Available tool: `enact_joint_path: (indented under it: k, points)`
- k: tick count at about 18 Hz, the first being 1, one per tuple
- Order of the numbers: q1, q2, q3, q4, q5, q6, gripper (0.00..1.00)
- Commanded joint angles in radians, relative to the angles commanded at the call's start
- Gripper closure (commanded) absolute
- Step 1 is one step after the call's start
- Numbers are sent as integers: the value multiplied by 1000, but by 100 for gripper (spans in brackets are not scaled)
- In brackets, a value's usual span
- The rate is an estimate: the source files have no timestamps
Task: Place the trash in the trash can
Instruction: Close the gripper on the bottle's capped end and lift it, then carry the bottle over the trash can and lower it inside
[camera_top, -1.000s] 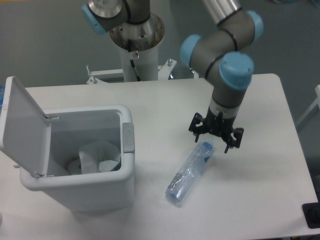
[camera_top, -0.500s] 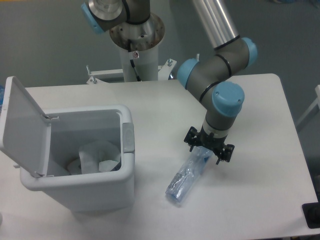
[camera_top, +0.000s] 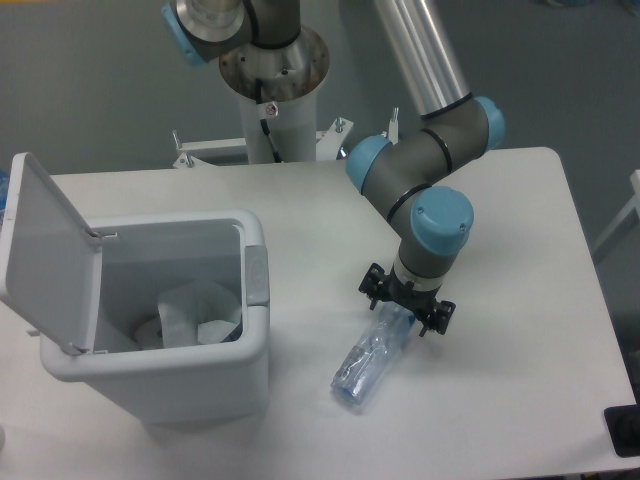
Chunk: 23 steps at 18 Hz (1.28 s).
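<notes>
Lying flat on the surface (camera_top: 500, 400), the bottle (camera_top: 368, 360) looks light, crinkly and slippery, so the wide jaws should squeeze near its top end.

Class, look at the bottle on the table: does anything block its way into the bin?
Nothing visible does. The table between the crushed bottle and the trash can is bare, and the lid stands open. The gripper is right over the bottle's top end.

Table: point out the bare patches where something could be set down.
Free: the white table right of the arm, and the strip behind the white plastic bin. Crowded: between bin and crushed clear bottle, where the gripper sits.
</notes>
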Motion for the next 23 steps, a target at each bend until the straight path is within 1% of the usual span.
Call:
enact_joint_path:
  k: [1,2,6,9,12,15,16,17,19,21,23]
  points:
    - [0,0,0,0,0,0,32]
    - [0,2,2,0,0,0,34]
    - [0,6,3,0,0,0,34]
    - [0,9,6,0,-2,0,37]
    - [0,14,14,-3,-2,-2,37]
    - [3,46,37,-2,-8,-6,37]
    - [6,66,49,14,-18,-11,37]
    - [11,84,61,26,-46,-30,37]
    - [34,116,92,34,-148,-99,37]
    - [61,141,138,38,-253,-159,37]
    - [86,166,173,83,-352,-250,37]
